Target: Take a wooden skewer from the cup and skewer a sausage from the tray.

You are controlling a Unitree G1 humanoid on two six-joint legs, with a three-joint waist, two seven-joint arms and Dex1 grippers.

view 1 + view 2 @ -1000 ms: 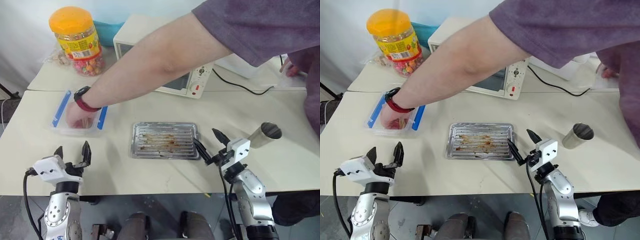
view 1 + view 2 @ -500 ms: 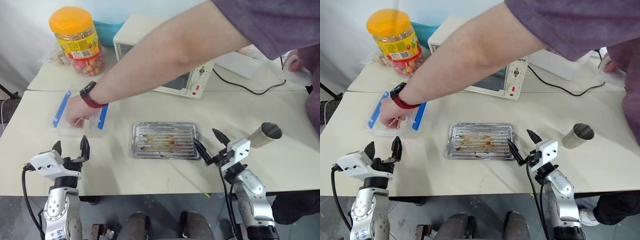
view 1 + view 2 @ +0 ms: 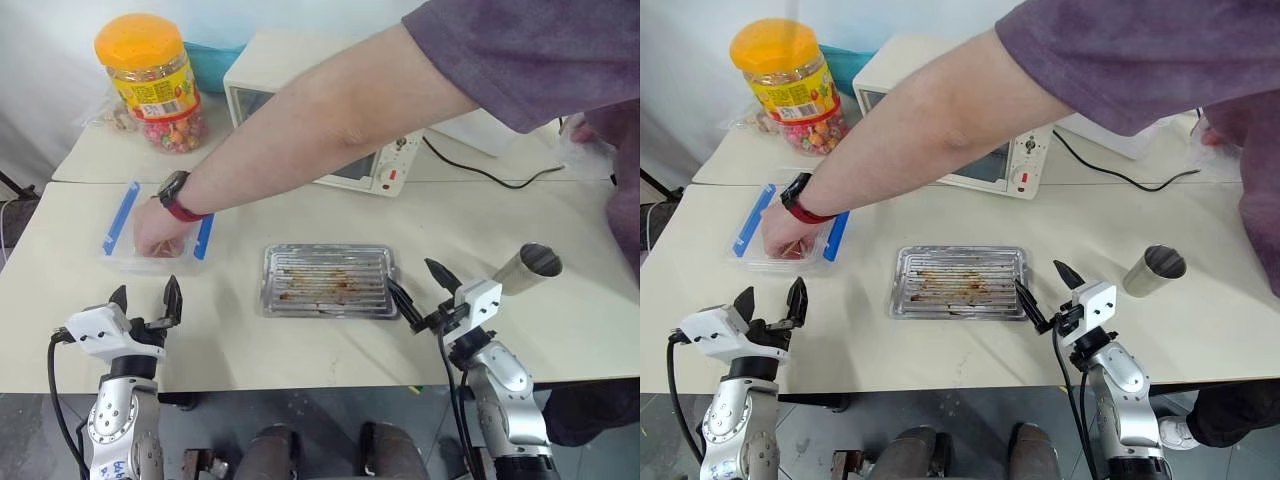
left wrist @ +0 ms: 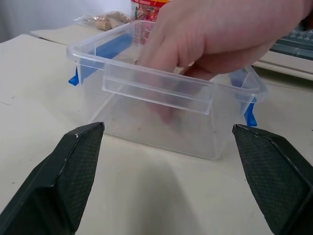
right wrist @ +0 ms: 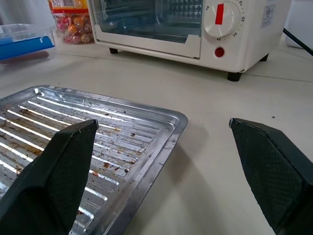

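The tray point(image 3: 329, 280) lies flat at the middle of the table point(image 3: 300, 345), its long axis running across the robot's front, and serves as the reference here. It carries grease streaks on its ribs and no sausage that can be made out. The cup point(image 3: 529, 267) stands well to the right of the tray; whether any skewer sits in it cannot be told. The right gripper point(image 3: 421, 291) hovers just off the tray's right near corner with its two fingers spread wide and nothing between them, so it lies between tray and cup. The cup lies to the right of that gripper and a little farther from the robot. The left gripper point(image 3: 146, 301) hangs well to the left of the tray, fingers likewise parted and empty, pointing at a clear box point(image 4: 166, 98) with blue clips that sits left of the tray and slightly beyond it. A person's hand point(image 3: 160, 226) is inside that box, the arm reaching in across the table above the tray's far side. A toaster oven point(image 3: 330, 110) stands beyond the tray and a candy jar point(image 3: 152, 82) beyond the box. Judgement: the right arm is plainly the nearer to the cup and should make the reach, swinging rightward away from the tray; no step of the task is yet done
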